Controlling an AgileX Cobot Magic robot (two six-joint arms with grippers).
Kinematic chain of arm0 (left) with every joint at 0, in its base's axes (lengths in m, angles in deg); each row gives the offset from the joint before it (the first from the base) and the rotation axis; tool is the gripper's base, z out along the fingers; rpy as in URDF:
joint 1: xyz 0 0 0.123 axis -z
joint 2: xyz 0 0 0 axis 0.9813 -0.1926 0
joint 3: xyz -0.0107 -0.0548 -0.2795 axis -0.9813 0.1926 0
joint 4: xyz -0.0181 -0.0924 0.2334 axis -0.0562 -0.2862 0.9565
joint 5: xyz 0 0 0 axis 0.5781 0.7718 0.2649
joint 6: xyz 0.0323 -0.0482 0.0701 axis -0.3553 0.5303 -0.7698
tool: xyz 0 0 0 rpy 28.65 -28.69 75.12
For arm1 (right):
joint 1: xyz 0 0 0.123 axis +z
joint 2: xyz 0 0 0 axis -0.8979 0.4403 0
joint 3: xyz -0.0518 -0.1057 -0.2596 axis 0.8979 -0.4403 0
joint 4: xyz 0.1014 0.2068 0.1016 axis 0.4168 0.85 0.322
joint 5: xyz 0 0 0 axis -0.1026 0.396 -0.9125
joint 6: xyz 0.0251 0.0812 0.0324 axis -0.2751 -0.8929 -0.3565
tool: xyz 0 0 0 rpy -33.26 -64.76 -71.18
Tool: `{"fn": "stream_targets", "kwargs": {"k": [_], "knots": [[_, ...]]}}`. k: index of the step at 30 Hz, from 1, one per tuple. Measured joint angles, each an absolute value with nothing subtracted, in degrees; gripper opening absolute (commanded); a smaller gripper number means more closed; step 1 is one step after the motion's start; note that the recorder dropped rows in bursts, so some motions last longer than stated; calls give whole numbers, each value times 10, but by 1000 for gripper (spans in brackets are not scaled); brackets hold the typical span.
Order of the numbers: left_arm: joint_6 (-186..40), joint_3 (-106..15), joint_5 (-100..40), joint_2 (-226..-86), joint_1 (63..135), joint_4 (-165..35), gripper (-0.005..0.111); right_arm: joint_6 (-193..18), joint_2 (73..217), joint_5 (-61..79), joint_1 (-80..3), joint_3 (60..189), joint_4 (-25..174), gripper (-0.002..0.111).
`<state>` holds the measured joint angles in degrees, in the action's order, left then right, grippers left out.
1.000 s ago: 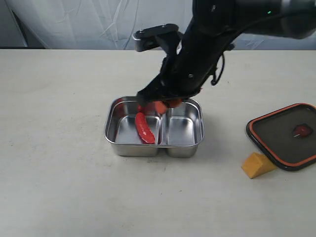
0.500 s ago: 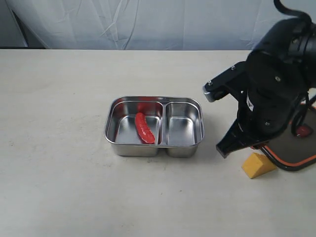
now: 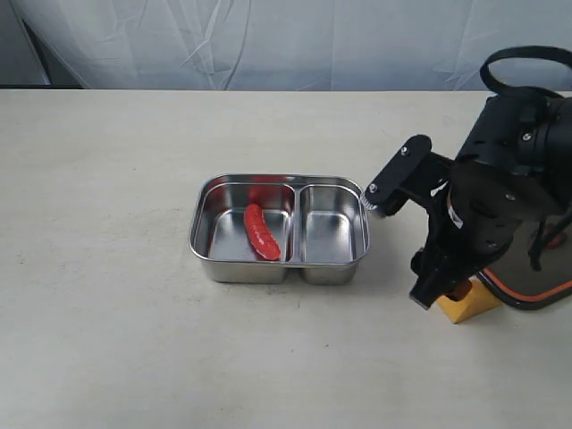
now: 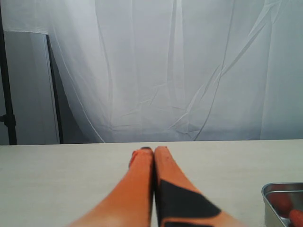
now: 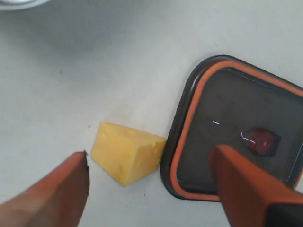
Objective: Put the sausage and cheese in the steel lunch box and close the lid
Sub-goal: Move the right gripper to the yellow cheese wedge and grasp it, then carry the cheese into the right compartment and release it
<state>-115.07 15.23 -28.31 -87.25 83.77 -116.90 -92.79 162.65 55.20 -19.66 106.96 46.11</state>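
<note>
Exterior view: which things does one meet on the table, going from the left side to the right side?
steel lunch box, with the sausage in its left compartment → cheese → lid

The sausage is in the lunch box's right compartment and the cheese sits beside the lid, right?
No: the exterior view shows the sausage in the left compartment of the steel lunch box. The cheese does sit beside the lid.

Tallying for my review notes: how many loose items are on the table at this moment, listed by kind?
sausage: 1
cheese: 1
steel lunch box: 1
lid: 1
Total: 4
</note>
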Motion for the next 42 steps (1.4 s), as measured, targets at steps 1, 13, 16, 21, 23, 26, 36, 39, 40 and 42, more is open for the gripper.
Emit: {"fn": "stream_targets", "kwargs": {"k": [1, 13, 16, 21, 23, 26, 36, 39, 40, 42], "knots": [[-1151, 152, -283, -872, 838, -1169, 0, -912, 1632, 551, -197, 1064, 460, 69], [-1151, 152, -283, -872, 838, -1169, 0, -803, 1689, 511, -197, 1038, 452, 69], [-1151, 152, -283, -872, 838, -1169, 0, -789, 1703, 508, -197, 1038, 435, 69], [-1151, 152, -283, -872, 838, -1169, 0, -784, 1727, 512, -197, 1038, 424, 69], [-1151, 152, -283, -872, 838, -1169, 0, -783, 1735, 512, -197, 1038, 424, 69], [-1151, 152, -283, -872, 838, -1169, 0, -783, 1742, 512, -197, 1038, 426, 69], [-1151, 152, -283, -872, 838, -1169, 0, -781, 1756, 511, -197, 1039, 435, 9], [-1151, 152, -283, -872, 838, -1169, 0, -781, 1756, 513, -197, 1039, 435, 1], [-1151, 152, -283, -872, 838, -1169, 0, -781, 1756, 513, -197, 1039, 435, 0], [-1151, 152, -283, -872, 838, -1169, 0, -781, 1756, 513, -197, 1039, 435, 0]]}}
